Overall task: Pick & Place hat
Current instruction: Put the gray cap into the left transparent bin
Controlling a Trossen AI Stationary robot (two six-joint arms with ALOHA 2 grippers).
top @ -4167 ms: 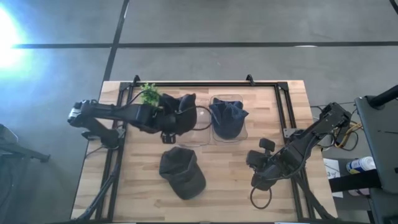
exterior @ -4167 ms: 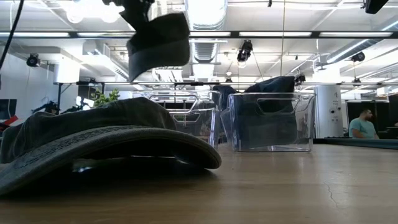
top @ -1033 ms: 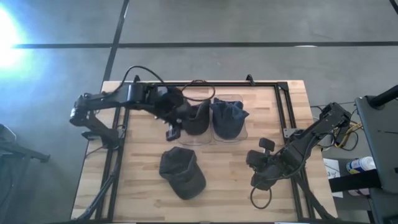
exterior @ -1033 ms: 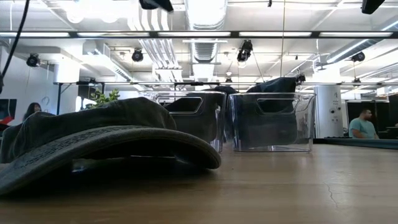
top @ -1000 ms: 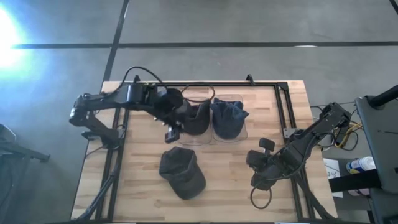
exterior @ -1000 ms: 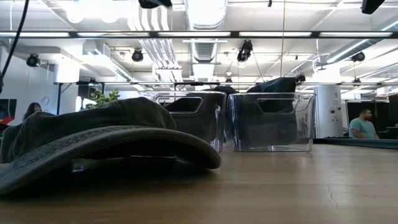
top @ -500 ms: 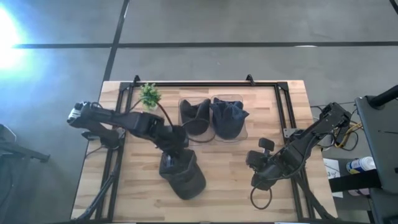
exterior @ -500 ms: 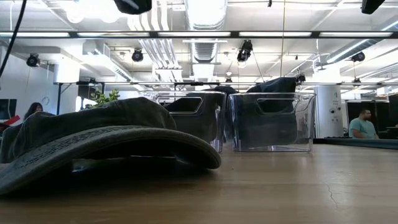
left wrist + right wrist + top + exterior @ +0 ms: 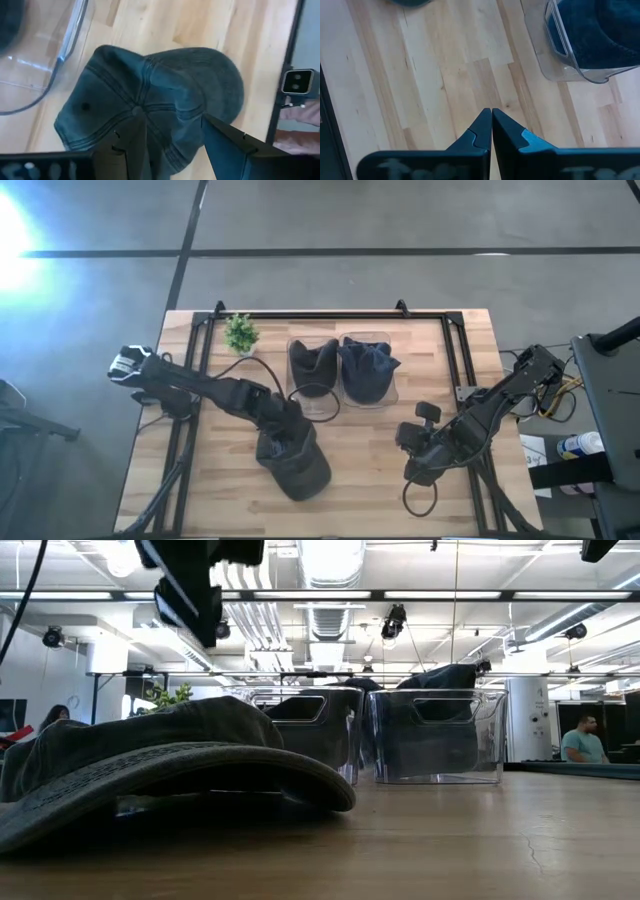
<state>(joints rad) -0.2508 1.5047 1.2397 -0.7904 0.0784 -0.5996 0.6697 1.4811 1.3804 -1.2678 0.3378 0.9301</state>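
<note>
Hovering over the last loose hat point(image 9: 291, 457) on the wooden counter point(image 9: 370, 480), the left gripper point(image 9: 172, 135) hangs with its jaws partly open and nothing between them, the cap's crown framed in the gap in the left wrist view. The hat lies flat near the counter's front edge, its brim filling the foreground of the low view. Behind it stand two clear bins side by side: the left bin point(image 9: 312, 370) already holds a dark hat point(image 9: 312, 363), and the right bin point(image 9: 366, 370) holds a blue one point(image 9: 368, 366). A small potted plant point(image 9: 240, 333) sits at the far left corner. The right gripper point(image 9: 491, 125) waits over bare wood at the counter's right side, jaws pressed together and empty. By the look of things, two hats are binned and one remains; the grasp, the lift and the drop into a bin are all still to come.
</note>
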